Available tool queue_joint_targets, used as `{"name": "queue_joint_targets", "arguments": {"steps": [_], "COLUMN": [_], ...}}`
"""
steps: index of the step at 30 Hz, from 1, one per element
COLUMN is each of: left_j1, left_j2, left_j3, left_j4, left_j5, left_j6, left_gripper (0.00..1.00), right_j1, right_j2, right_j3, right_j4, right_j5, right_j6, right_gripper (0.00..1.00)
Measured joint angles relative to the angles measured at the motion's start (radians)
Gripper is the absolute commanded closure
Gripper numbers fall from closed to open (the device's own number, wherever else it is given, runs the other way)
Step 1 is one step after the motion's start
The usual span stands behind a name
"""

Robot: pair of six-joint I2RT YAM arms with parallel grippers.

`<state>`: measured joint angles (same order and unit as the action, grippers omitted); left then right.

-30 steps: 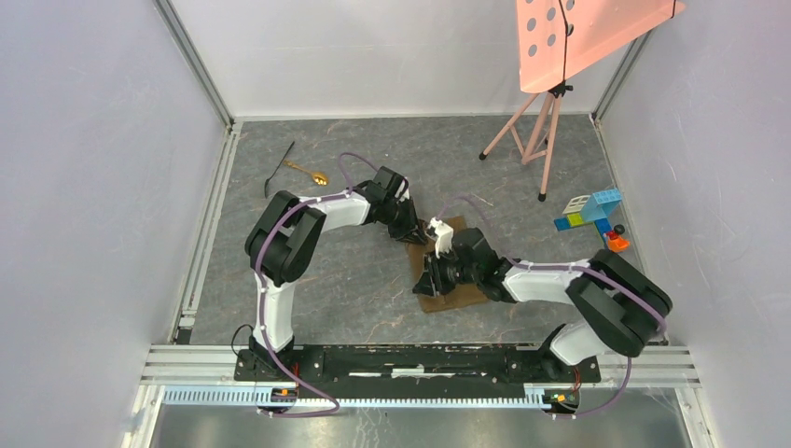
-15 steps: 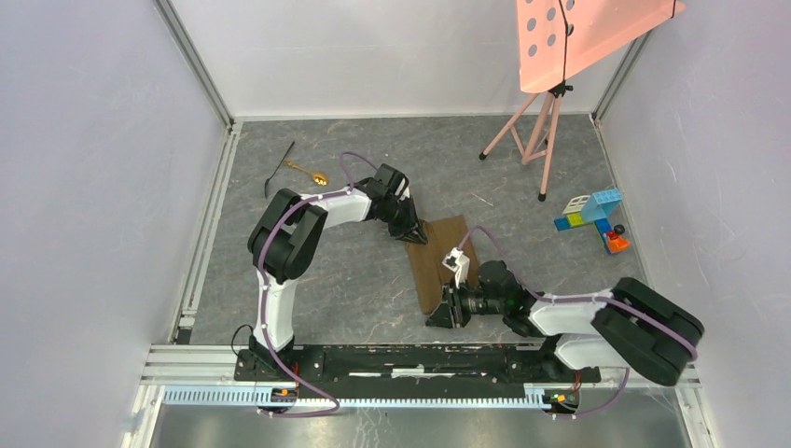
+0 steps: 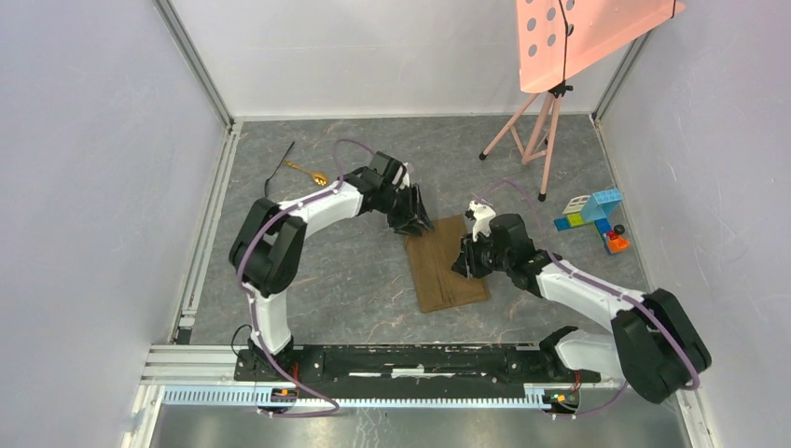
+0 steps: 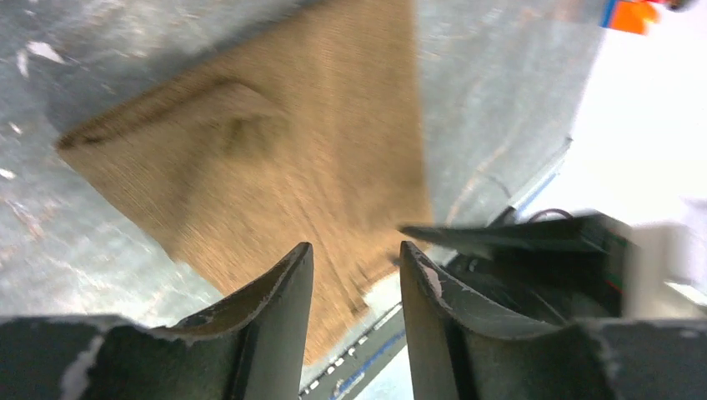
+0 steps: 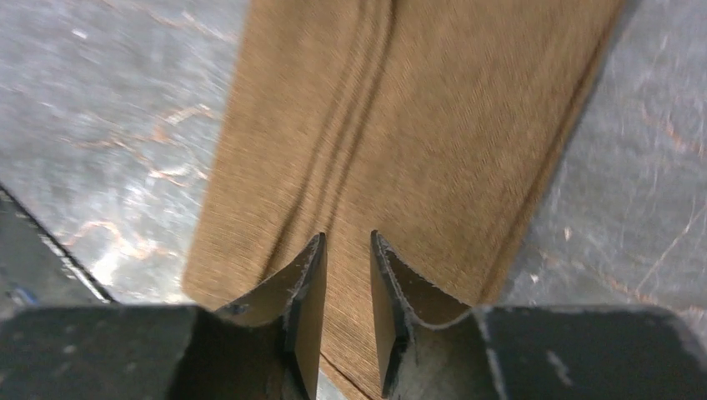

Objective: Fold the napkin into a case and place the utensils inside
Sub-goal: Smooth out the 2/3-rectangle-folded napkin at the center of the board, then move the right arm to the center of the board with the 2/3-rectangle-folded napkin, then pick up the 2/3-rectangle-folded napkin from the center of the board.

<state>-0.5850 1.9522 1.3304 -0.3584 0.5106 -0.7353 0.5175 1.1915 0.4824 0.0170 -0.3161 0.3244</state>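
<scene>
Case (image 3: 448, 266): there it lies, brown cloth folded down to a narrow oblong, flat on the middle of the grey marbled tabletop (image 3: 326, 271). Its long sides run from the far edge toward the near edge at a slight slant.
Creases: the right wrist view picks up a few lengthwise ridges running down the cloth.
Left end effector (image 3: 417, 221): it is over the case's far left corner, tips angled down at the cloth. The jaws stand clearly apart, and the left wrist view shows nothing between the fingers (image 4: 279, 292), with the case lying beyond them.
Right end effector (image 3: 464, 262): it is poised at the case's right long edge, about halfway along. Its fingers (image 5: 304, 283) leave just a narrow gap, the cloth shows flat through it, and nothing is pinched.
Contact: these views do not show whether either set of tips actually touches the cloth.
Gold spoon (image 3: 310, 174): it is out toward the far left corner of the tabletop, well apart from the case.
Black utensil (image 3: 278, 168): thin and slender, it lies close against the spoon's handle end, on the side nearer the left edge.
Toy blocks (image 3: 589, 213): a coloured cluster sits by the right edge, well apart from the case.
Pink stand (image 3: 541, 131): its tripod legs are planted near the far right corner, with a pink perforated panel on top.
</scene>
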Motion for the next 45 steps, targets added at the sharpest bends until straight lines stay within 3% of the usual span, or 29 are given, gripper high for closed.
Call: {"name": "queue_joint_targets", "arguments": {"steps": [7,12,15,19,23,26,30,34,38,45], "left_j1": [0.000,0.000,0.000,-0.023,-0.158,-0.317,-0.507,-0.626,-0.700,-0.737], "left_j2": [-0.275,-0.455,-0.523,-0.592,-0.626,-0.612,-0.476,-0.282,-0.126,0.014], "left_j3": [-0.046,-0.172,-0.261,-0.372,-0.423,-0.419,-0.330,-0.169,-0.018,0.103], "left_j4": [-0.027,-0.059,-0.092,-0.132,-0.154,-0.173,-0.230,-0.314,-0.399,-0.492], "left_j5": [0.021,0.002,-0.028,-0.078,-0.170,-0.254,-0.371,-0.470,-0.564,-0.649], "left_j6": [0.024,0.051,0.055,0.054,0.041,0.023,0.008,0.008,0.011,0.034], "left_gripper": [0.41,0.38,0.37,0.35,0.32,0.31,0.31,0.33,0.36,0.38], "right_j1": [0.067,0.233,0.330,0.349,0.156,-0.039,-0.197,-0.332,-0.349,-0.349], "right_j2": [0.061,0.084,0.149,0.168,0.018,-0.127,-0.214,-0.217,-0.227,-0.263], "right_j3": [-0.039,-0.106,-0.107,-0.083,-0.072,-0.050,-0.036,-0.055,-0.109,-0.146], "right_j4": [-0.026,0.146,0.259,0.268,0.164,0.031,-0.094,-0.165,-0.177,-0.188], "right_j5": [0.107,0.183,0.153,0.086,0.069,0.134,0.176,0.126,0.053,-0.018], "right_j6": [0.000,0.145,0.231,0.269,0.240,0.171,0.074,0.020,0.014,0.010], "right_gripper": [0.79,0.77,0.74,0.56,0.31,0.14,0.13,0.14,0.16,0.16]}}
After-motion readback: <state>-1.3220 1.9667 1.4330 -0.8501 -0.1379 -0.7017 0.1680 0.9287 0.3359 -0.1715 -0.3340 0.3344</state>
